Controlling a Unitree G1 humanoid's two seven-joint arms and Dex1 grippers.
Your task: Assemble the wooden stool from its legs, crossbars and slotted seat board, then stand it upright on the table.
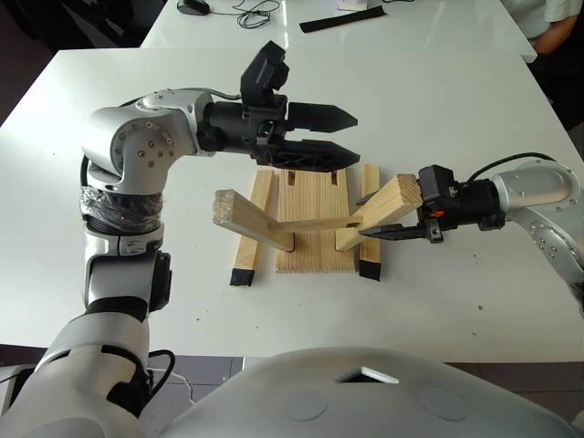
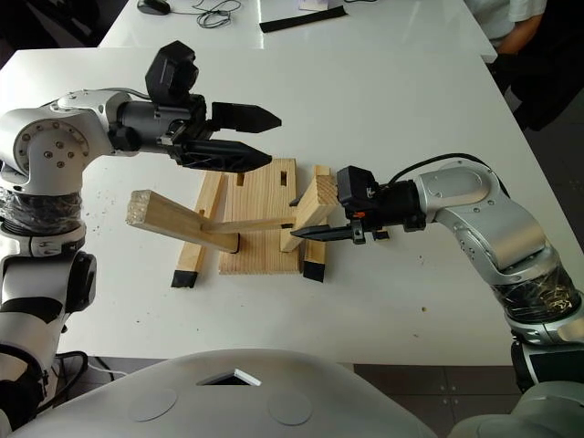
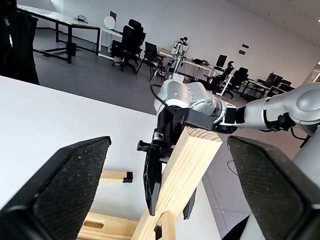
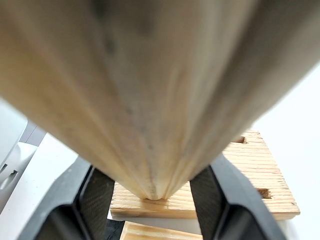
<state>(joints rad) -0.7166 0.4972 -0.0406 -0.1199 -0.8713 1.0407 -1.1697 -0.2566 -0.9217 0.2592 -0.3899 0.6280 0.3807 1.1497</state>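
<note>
The slotted seat board (image 1: 315, 239) lies flat mid-table. Two loose legs with black feet lie along its sides, one on the left (image 1: 257, 208) and one on the right (image 1: 370, 239). Above the board, two more legs have a thin crossbar (image 1: 315, 224) between them, not yet in the right leg's slot: the left leg (image 1: 248, 217) leans down onto the board, and my right gripper (image 1: 379, 217) is shut on the right leg (image 1: 391, 201). That leg (image 4: 150, 90) sits between the dark fingers (image 4: 100, 195). My left gripper (image 1: 336, 135) hovers open above the board's far end, its pads (image 3: 75, 190) apart and holding nothing.
The white table (image 1: 474, 119) has free room all around the stool parts. Behind it stands a second white table (image 1: 438, 23) with a mouse (image 1: 192, 7), cables and a black strip (image 1: 343, 18).
</note>
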